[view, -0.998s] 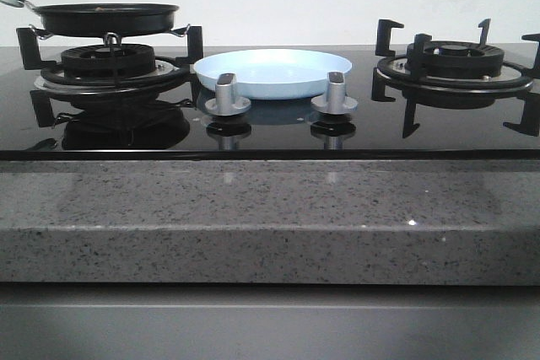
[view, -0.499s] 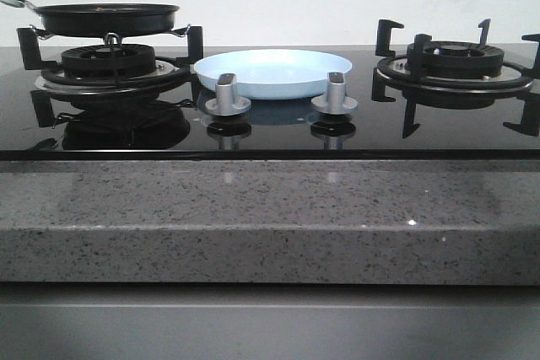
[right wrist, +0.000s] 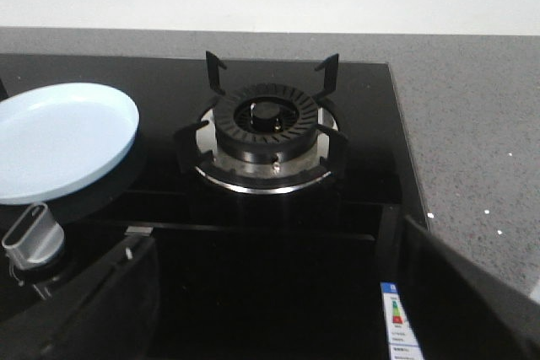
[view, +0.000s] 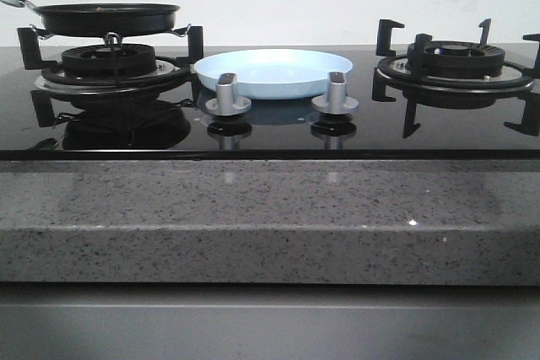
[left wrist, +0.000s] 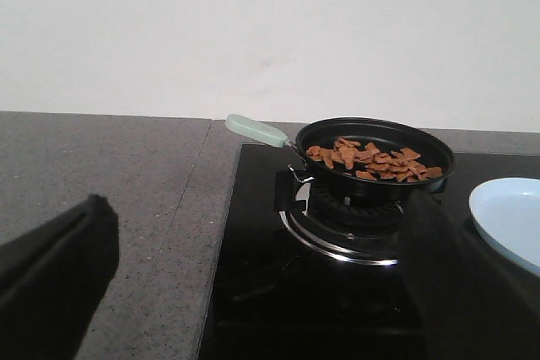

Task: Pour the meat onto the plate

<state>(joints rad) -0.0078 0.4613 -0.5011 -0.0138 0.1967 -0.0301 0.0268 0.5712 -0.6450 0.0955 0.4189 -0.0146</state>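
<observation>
pincer-wise, our left pincer [left wrist: 253, 292] and right pincer [right wrist: 270, 292] both sit spread wide, grasping nothing. meat [left wrist: 375, 160] is heaped in the black pan [left wrist: 375, 153] on the left burner [left wrist: 346, 221], with the plate [view: 272, 72] just beside it, so we guess a short tip over.

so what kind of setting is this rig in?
Most likely a kitchen, or a mock-up of one: a two-burner gas hob set in a speckled stone counter, a frying pan of meat on one burner, and a plate between the burners.
</observation>
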